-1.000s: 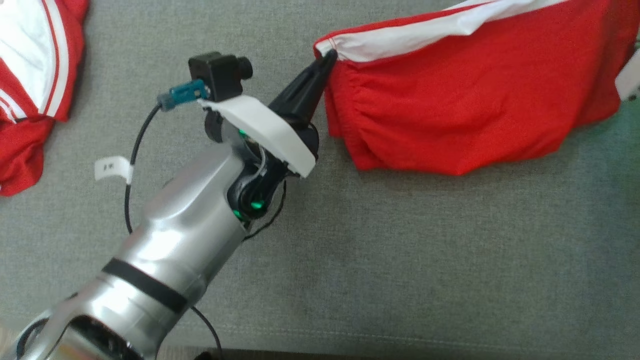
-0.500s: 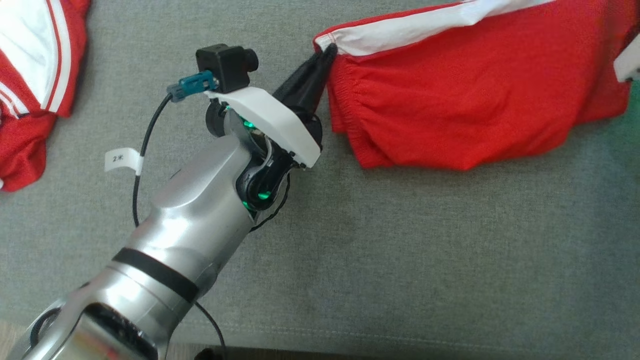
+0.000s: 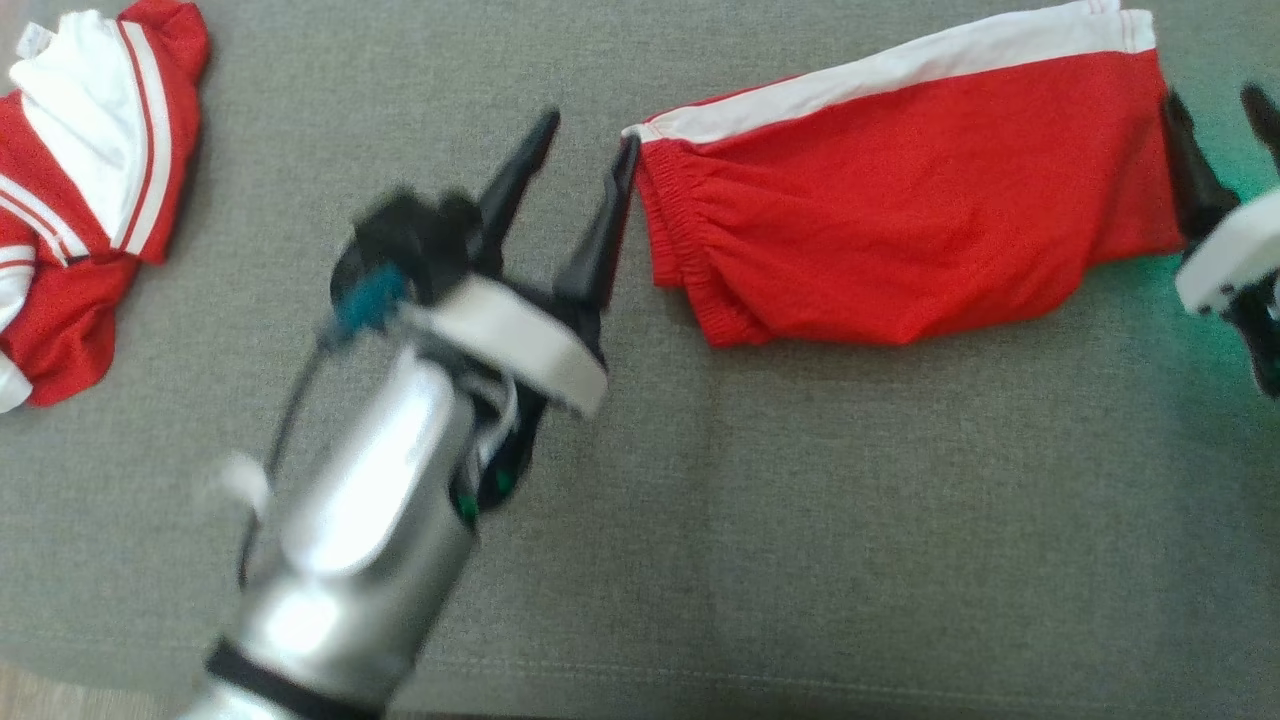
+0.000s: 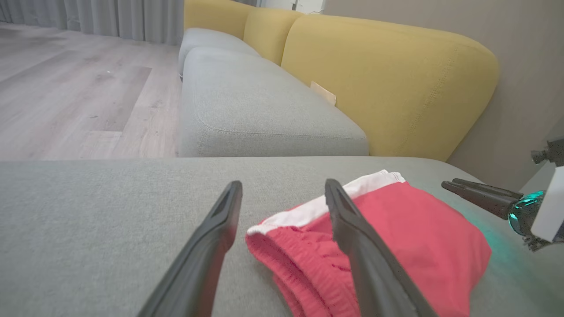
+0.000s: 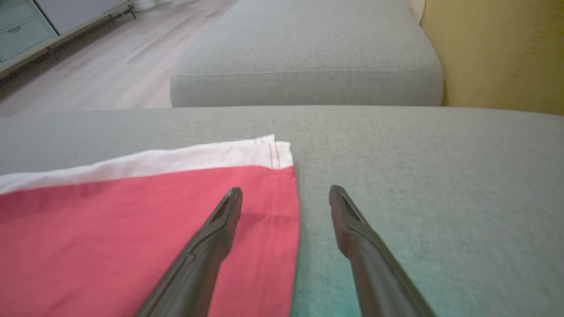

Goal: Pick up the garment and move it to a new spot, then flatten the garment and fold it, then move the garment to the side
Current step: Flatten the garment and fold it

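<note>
Red garment, limp and light, probably sagging once lifted; best pinched at the gathered waistband; left tool and right tool splayed, empty.

Red fabric shorts with white side stripe lie flat on grey woven fabric surface. Left gripper spread wide, one finger just beside elastic waistband corner; arm blurred. Right gripper spread, at hem end. Crumpled red-and-white garment well apart, far left.
</note>
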Motion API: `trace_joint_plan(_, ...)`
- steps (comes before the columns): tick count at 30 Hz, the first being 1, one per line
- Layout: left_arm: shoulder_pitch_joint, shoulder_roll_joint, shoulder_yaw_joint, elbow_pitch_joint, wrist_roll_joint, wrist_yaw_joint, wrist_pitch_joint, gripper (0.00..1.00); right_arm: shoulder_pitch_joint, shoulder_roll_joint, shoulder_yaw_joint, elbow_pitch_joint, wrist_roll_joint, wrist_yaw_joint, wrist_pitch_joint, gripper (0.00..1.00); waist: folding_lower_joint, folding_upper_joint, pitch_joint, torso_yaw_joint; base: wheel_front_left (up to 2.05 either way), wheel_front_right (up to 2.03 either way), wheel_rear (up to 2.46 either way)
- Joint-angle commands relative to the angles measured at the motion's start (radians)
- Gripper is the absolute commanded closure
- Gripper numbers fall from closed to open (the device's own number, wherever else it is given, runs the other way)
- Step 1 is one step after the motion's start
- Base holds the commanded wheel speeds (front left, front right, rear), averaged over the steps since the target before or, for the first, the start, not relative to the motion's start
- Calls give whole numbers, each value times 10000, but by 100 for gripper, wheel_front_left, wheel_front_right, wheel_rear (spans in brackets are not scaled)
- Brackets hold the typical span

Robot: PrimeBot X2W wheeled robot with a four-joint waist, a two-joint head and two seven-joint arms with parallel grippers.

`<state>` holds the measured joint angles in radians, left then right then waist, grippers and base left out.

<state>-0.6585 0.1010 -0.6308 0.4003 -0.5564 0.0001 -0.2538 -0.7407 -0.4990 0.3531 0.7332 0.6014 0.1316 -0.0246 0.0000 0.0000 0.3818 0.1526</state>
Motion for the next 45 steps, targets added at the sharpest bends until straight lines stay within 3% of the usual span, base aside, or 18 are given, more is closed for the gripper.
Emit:
trace_joint_plan(1,759,119,655,-1123,861,210,-79,0,159,-387,-29,-313,110,-9,104,0,0,0,-68,32,0,0,0)
trace_joint_plan(9,2999,-294,1299,-3260,2404,245,-79,0,214,-550,-329,284,244,-9,681,0,0,0,120,639,0,0,0)
trace_joint_plan(19,4004,-499,1333,-3954,2878,22,-79,0,262,-142,140,1264,513,-9,1763,2,0,0,-61,1278,0,0,0)
trace_joint_plan(22,4107,-503,1389,-3947,3084,165,-79,0,347,-182,491,1191,579,-9,1848,89,0,0,-161,1255,0,0,0)
trace_joint_plan(23,4128,-503,1418,-3936,3211,220,-79,0,353,-219,553,1205,564,-9,1790,100,0,0,-198,1240,0,0,0)
trace_joint_plan(28,4418,-505,1711,-3871,3502,482,-80,0,328,-394,661,1470,493,-9,1341,100,0,0,-480,1059,0,0,0)
trace_joint_plan(39,5371,-506,2515,-3856,3711,694,-80,0,-99,-1309,373,2726,-1056,-9,407,100,0,0,-1364,411,0,0,0)
trace_joint_plan(45,5526,-507,2469,-3660,3784,644,-80,0,-482,-1011,54,2835,-2019,-9,309,100,0,0,-1693,427,0,0,0)
